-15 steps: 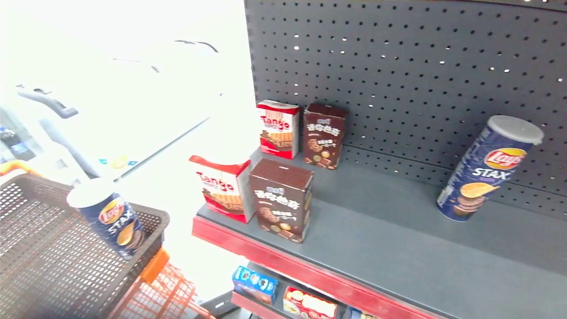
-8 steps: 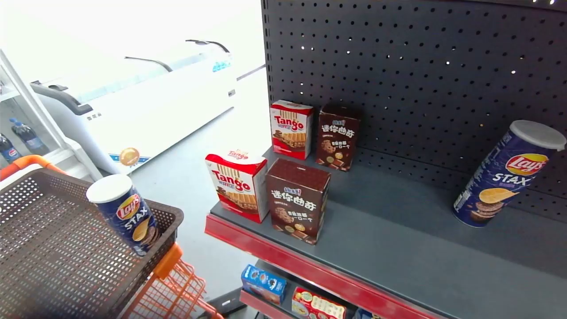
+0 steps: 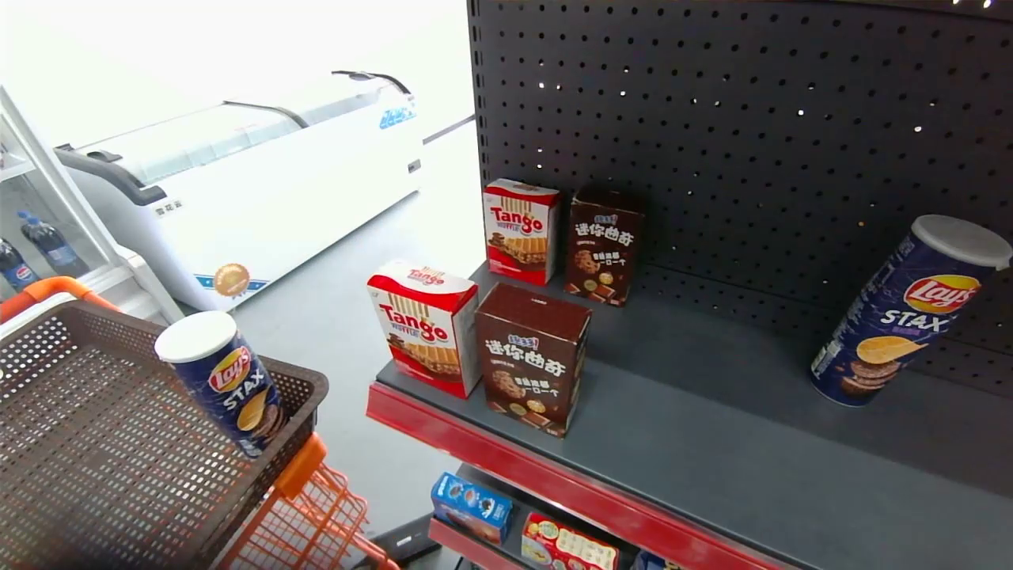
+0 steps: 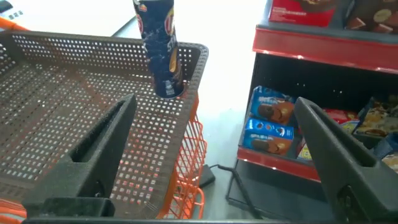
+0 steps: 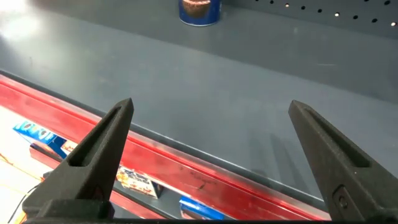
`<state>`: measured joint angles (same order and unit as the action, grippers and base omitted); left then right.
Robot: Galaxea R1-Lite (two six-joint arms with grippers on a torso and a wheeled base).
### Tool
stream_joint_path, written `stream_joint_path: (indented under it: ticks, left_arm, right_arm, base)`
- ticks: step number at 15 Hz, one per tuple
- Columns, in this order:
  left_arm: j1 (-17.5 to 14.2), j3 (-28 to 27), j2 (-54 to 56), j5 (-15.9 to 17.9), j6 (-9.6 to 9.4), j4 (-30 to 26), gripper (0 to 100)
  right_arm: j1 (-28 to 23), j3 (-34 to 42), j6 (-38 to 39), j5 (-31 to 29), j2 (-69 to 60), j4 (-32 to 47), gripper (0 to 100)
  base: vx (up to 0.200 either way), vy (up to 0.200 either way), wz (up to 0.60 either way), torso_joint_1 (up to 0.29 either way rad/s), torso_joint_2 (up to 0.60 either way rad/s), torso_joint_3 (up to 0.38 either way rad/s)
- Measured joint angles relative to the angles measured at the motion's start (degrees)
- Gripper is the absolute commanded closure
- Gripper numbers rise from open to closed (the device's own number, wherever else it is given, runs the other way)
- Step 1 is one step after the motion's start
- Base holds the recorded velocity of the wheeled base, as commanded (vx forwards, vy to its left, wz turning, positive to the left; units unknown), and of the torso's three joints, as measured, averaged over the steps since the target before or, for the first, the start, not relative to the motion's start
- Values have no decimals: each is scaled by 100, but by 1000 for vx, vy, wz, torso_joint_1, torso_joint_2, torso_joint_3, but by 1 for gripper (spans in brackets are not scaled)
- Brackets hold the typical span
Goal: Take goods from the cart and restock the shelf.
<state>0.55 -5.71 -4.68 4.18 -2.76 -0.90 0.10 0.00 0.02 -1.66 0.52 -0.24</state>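
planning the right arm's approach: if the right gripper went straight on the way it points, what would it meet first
Most likely the bare grey shelf deck, just beyond its red front edge: the open right gripper angles down at it. The chips can stands farther back. Depth is uncertain.

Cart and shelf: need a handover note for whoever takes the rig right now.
Left gripper: open, empty, near the shelf-side edge of the cart basket.
Right gripper: open, empty, over the front edge of the shelf.
Things: one chip can stands in the basket corner nearest the shelf. The shelf can stands at the back right by the pegboard. Four snack boxes sit at the shelf's left end.
Done: one can shelved.
Left: pick the chip can from the basket, probably with the left arm, and place it on the shelf.
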Motion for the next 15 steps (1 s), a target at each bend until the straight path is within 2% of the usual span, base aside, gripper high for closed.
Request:
stream_joint_path:
  ticks: [4,5,8,10,12,13,15]
  left_arm:
    - [145,-962,-1673,-372,158,26,0]
    - [74,-1135,-2116,-402,189,155,0]
    - [-528,-1551,-3677,-411,218,625,0]
    - [-751,-1697,-4625,-421,200,1198,0]
    - [-805,-1709,-5389,-434,187,1864,0]
    - [-818,-1668,-5799,-445,185,2288,0]
    - [-827,-1537,-6585,-519,183,3530,0]
  right_arm:
    - [-2,0,-2,0,0,0,0]
    - [-2,0,-2,0,0,0,0]
    - [-2,0,-2,0,0,2,0]
    - [-5,0,-2,0,0,0,0]
    - [0,0,-2,0,0,0,0]
    - [0,0,-2,-1,0,0,0]
    - [-2,0,-2,0,0,0,0]
  base:
    - [0,0,0,0,0,0]
    - [0,0,0,0,0,0]
    - [0,0,0,0,0,0]
    - [0,0,0,0,0,0]
    - [0,0,0,0,0,0]
    - [0,0,0,0,0,0]
    - [0,0,0,0,0,0]
